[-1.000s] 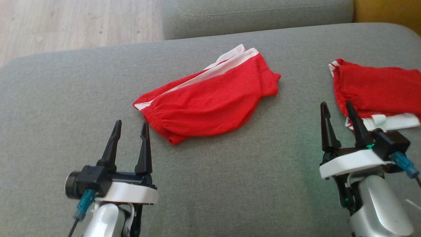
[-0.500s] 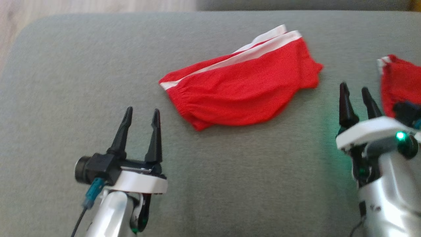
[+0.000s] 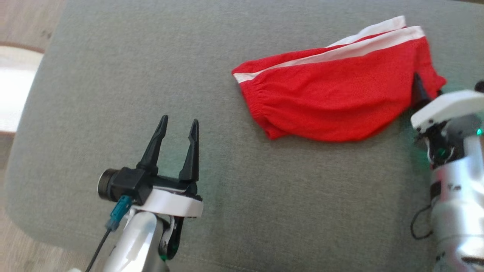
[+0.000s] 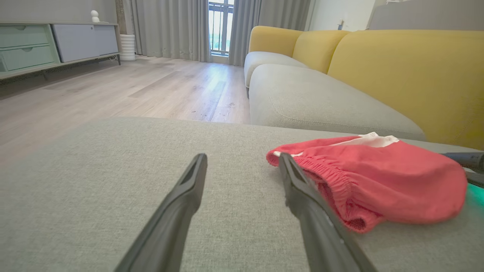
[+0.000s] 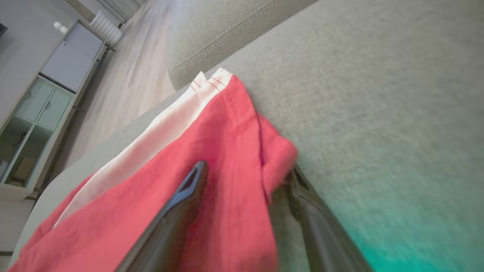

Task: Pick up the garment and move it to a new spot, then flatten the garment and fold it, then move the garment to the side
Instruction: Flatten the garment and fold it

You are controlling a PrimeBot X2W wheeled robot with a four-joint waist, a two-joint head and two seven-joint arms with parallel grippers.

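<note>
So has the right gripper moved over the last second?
Yes. Measured against the red shorts, the right gripper has come leftward across the grey cushion to their right end, its open jaws now straddling the fabric there.

From head: looked steeply down onto cushion [image 3: 227,196]. From left wrist: sat low, faced along cushion toward window [image 4: 221,26], shorts [image 4: 378,181] near at right. From right wrist: hung close above shorts. Shared shorts, cushion across all three.

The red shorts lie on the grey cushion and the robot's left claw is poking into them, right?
No, it is the right gripper, as the right wrist view shows; its open jaws straddle an edge of the red shorts on the grey cushion.
</note>
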